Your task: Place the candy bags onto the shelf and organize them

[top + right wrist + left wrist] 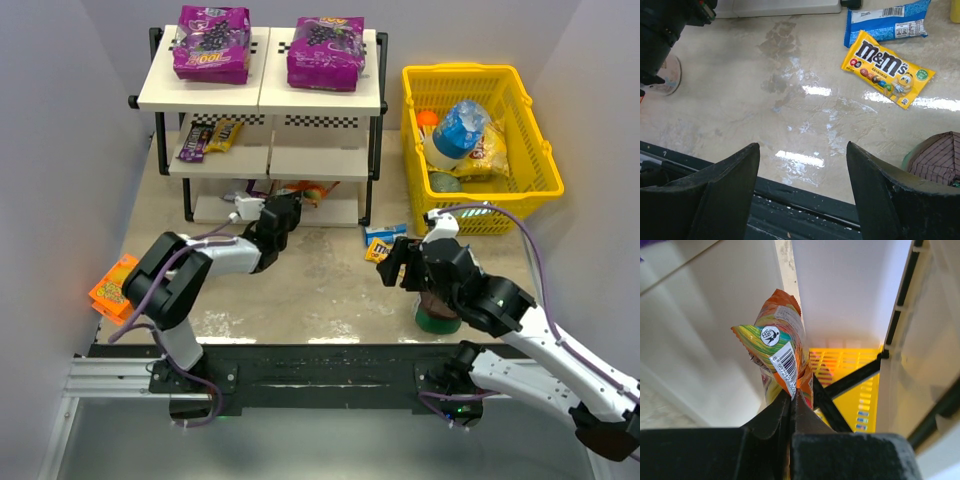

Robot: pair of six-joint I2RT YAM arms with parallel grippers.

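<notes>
The orange candy bag (782,352) is pinched by its end in the clenched left jaws, reaching into the bottom tier of the shelf (265,82) to set it there; the right jaws hang released over the desk (740,100) near the yellow bag (887,67)

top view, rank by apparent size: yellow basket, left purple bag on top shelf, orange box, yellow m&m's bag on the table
1. yellow basket
2. left purple bag
3. orange box
4. yellow m&m's bag, partly hidden
The purple bag lies nearer the camera, so looks bigger.
</notes>
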